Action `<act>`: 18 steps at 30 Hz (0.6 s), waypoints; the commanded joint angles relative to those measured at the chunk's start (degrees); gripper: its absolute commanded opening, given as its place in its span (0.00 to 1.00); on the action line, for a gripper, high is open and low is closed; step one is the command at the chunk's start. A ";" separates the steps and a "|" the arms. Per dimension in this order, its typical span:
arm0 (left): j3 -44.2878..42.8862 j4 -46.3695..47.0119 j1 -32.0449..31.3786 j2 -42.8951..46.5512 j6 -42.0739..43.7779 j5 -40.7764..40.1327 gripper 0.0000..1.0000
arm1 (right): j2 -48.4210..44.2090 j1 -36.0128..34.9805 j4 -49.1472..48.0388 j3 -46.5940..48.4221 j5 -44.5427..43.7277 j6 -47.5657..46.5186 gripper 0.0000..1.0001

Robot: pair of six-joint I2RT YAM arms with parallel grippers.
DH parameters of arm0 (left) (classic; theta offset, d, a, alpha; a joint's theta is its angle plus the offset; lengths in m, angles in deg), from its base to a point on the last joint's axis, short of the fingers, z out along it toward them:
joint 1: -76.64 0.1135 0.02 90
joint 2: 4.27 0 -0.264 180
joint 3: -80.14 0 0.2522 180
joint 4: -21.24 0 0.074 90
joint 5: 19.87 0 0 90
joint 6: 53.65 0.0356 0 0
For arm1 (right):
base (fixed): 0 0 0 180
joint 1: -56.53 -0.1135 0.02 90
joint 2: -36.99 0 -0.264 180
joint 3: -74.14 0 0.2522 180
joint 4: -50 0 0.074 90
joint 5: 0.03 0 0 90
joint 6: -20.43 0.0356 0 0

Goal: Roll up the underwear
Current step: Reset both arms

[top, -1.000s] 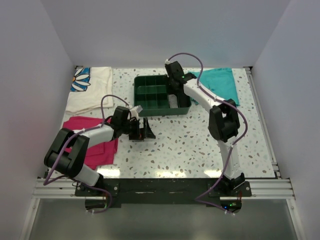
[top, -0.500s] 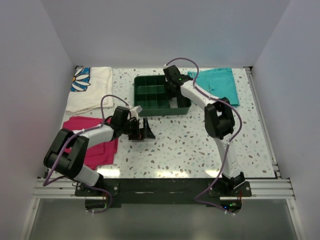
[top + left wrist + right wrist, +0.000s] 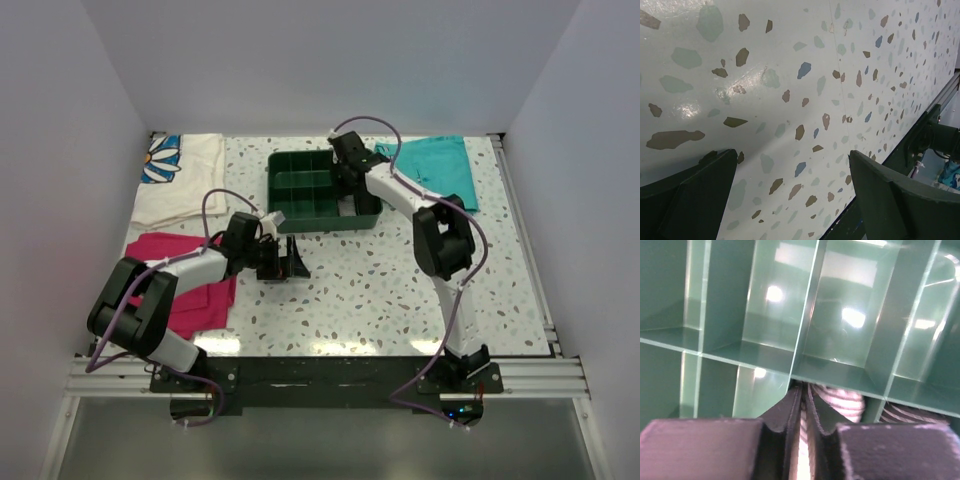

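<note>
The underwear [image 3: 840,401], striped grey and white, is bunched low in a compartment of the green tray [image 3: 810,305]. My right gripper [image 3: 804,387] reaches down into that compartment with its jaws nearly together, and striped cloth shows in the narrow gap between them. In the top view the right gripper [image 3: 347,190] sits over the right side of the tray [image 3: 275,190], and the arm hides part of the cloth. My left gripper [image 3: 297,265] rests low on the table in front of the tray. Its fingers are spread wide over bare speckled tabletop [image 3: 792,152], holding nothing.
Teal shorts [image 3: 440,165] lie at the back right, beside the tray. A magenta cloth [image 3: 190,280] lies at the left under the left arm. A white towel with a flower print [image 3: 180,175] is at the back left. The table's metal rail [image 3: 935,135] runs well away from the left gripper.
The right wrist has gone slightly further down into the tray. The left arm has not moved.
</note>
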 commanded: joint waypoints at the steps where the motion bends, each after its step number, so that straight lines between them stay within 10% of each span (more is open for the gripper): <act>1: -2.05 -1.79 -0.24 0.89 1.36 -1.45 1.00 | -9.06 -0.30 -3.48 -0.35 0.17 -1.78 0.16; 18: -3.55 -2.41 -0.24 5.37 0.75 -3.11 1.00 | -25.49 0.41 2.94 -16.50 -5.74 0.24 0.62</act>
